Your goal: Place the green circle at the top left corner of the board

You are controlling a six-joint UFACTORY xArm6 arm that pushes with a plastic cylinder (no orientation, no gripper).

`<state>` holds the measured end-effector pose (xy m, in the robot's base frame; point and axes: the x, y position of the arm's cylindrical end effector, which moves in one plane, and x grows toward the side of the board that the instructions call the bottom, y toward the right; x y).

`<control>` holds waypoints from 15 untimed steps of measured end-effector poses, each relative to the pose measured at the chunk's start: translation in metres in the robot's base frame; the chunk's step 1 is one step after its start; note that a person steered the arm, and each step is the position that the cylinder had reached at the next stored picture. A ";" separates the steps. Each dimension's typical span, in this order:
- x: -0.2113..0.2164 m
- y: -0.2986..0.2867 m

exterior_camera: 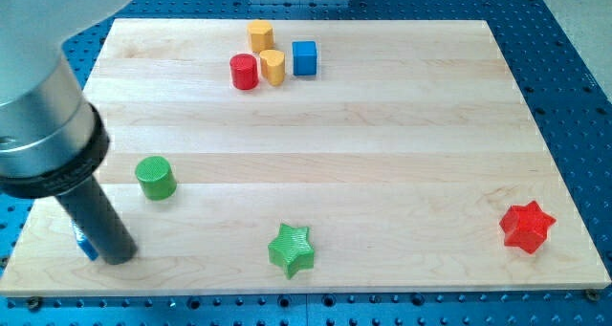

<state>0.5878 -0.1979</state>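
Observation:
The green circle (154, 178) stands on the wooden board (382, 144) at the view's left, a little below the middle. My tip (117, 259) is at the end of the dark rod, near the board's bottom left corner, below and to the left of the green circle, not touching it. A small blue piece (86, 246) shows just left of the rod, mostly hidden behind it.
A red cylinder (244, 72), a yellow block (273, 66), a second yellow block (260, 34) and a blue cube (304, 57) cluster near the view's top. A green star (291, 249) lies at the bottom middle. A red star (527, 227) lies at the bottom right.

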 end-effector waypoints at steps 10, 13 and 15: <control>-0.078 0.071; -0.045 0.042; -0.118 0.041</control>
<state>0.4703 -0.1574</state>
